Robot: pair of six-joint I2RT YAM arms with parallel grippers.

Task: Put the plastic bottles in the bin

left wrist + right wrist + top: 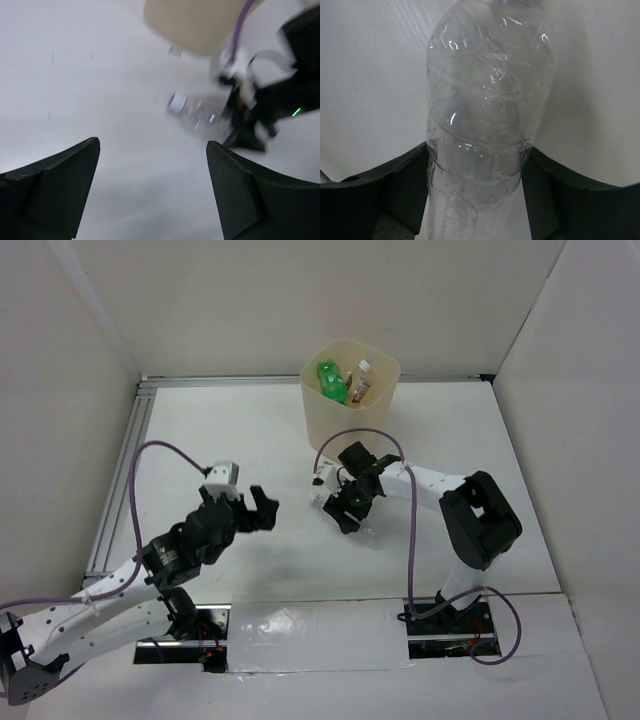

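Note:
A clear plastic bottle (487,100) lies on the white table, its pale cap (177,102) pointing toward my left arm. My right gripper (476,150) is closing on it, both black fingers at its sides; from above, the right gripper (347,508) covers most of the bottle (365,531). My left gripper (262,508) hovers open and empty to the left of it, showing only bare table between the fingers (75,175). The beige bin (335,425) stands behind, holding a green bottle (330,378) and a bottle with a red label (362,383).
White walls close in the table on the left, back and right. A purple cable (372,436) loops from the right wrist close to the bin's front wall (195,22). A metal rail (125,470) runs along the left edge.

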